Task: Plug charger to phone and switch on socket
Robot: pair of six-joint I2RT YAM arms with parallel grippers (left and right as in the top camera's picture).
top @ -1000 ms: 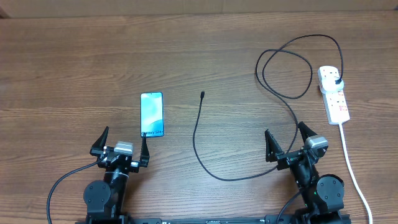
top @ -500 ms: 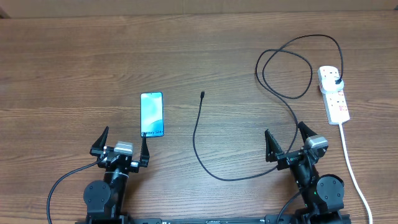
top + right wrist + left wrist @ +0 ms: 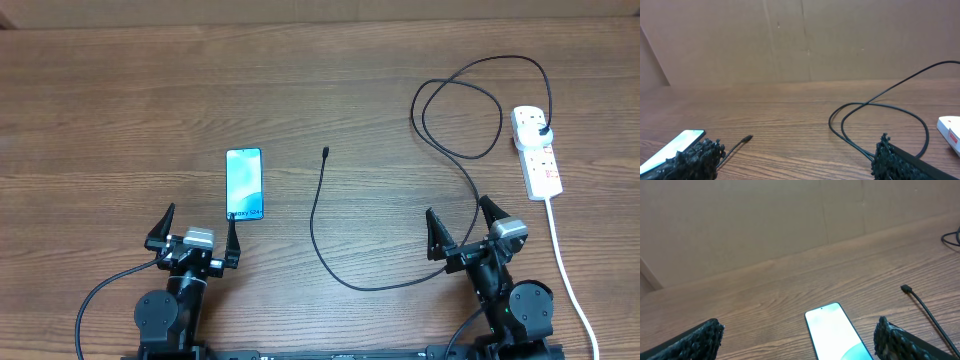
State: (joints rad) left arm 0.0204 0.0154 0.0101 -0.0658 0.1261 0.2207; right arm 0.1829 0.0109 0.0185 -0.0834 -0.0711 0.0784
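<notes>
**Q:** Status?

**A:** Nothing started, as far as I can see. Both arms sit at the near edge of the table [image 3: 120, 100]. The left claw [image 3: 200, 220] is spread wide and empty, and the right claw [image 3: 457, 208] is the same.

**Q:** Phone?

**A:** The phone [image 3: 244, 183] lies flat with its screen lit, just ahead of the left claw and untouched.

**Q:** Charger?

**A:** The charger [image 3: 318, 235] lies loose in a long curve between my two arms. Its tip [image 3: 326, 153] rests on bare wood to the right of the phone, near its far end but clearly apart from it, so it is not plugged in. The other end loops up on the right. Its plug [image 3: 541, 130] looks seated in the middle outlet of the socket [image 3: 543, 165].

**Q:** Switch on?

**A:** Cannot tell; the red switches are too small to read. I count that step as not done.

**Q:** What is left?

**A:** My read is nearly all of it. I have to grip the tip, steady the phone, mate the two, then press the socket switch. I cannot see the phone's port from here, so I will need to find the right end before I commit.
</notes>
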